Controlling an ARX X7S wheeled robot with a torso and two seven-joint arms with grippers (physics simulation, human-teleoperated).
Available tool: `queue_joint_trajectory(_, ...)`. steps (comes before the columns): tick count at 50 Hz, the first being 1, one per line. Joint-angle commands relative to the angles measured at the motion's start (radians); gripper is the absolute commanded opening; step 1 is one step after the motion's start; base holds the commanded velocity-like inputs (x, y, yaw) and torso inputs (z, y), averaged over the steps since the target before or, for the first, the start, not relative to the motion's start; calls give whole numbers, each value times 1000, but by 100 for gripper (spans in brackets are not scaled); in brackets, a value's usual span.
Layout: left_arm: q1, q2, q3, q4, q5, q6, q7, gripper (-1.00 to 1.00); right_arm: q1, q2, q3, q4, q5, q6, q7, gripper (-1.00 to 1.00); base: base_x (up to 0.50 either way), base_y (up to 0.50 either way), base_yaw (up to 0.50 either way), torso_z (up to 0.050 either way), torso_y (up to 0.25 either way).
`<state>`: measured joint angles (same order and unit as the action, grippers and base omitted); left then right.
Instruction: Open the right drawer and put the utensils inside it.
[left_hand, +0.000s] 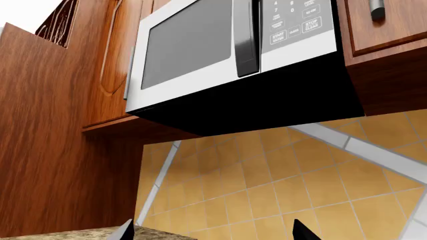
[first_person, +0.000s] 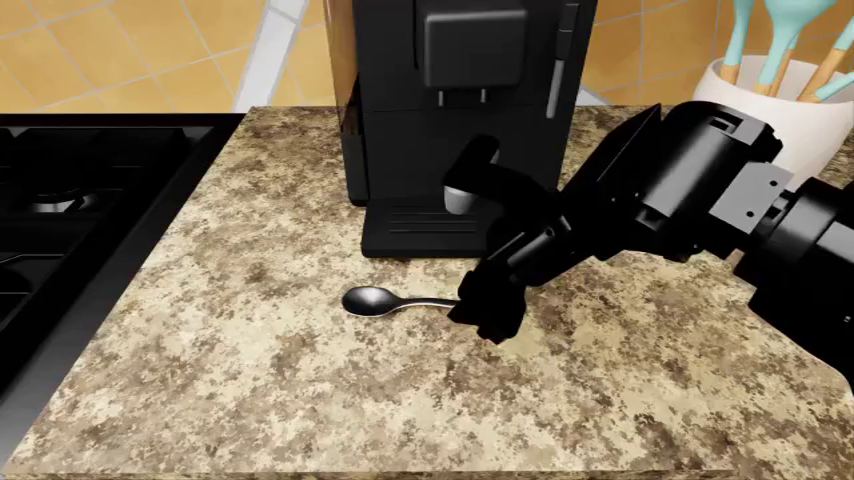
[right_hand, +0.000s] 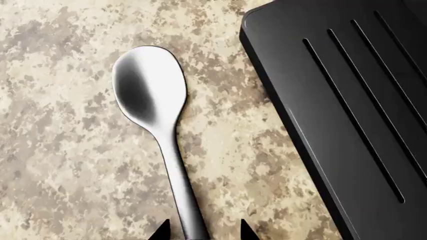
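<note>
A small shiny metal spoon (first_person: 374, 300) lies flat on the speckled granite counter (first_person: 267, 380), its bowl pointing left, just in front of the coffee machine. My right gripper (first_person: 487, 312) is down at the handle end. In the right wrist view its two dark fingertips stand either side of the spoon (right_hand: 150, 90) handle with a gap on each side, so the right gripper (right_hand: 203, 232) is open. My left gripper (left_hand: 213, 232) is open and empty, pointing up at the wall; it does not show in the head view. The right drawer is out of view.
A black coffee machine (first_person: 454, 120) stands right behind the spoon; its slotted base (right_hand: 347, 110) lies close to the handle. A black stove (first_person: 80, 220) borders the counter's left. A white holder with teal spatulas (first_person: 787, 100) stands back right. A microwave (left_hand: 220, 55) hangs under wooden cabinets.
</note>
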<state>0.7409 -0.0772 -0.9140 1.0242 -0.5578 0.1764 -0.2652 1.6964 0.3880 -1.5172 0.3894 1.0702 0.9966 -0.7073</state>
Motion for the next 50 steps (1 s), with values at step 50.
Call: queue_joint_trajectory(50, 13, -14, 21, 9, 8, 15, -22, 100, 16, 148, 99, -391, 187, 58, 239, -100, 0, 1, 1, -1, 0)
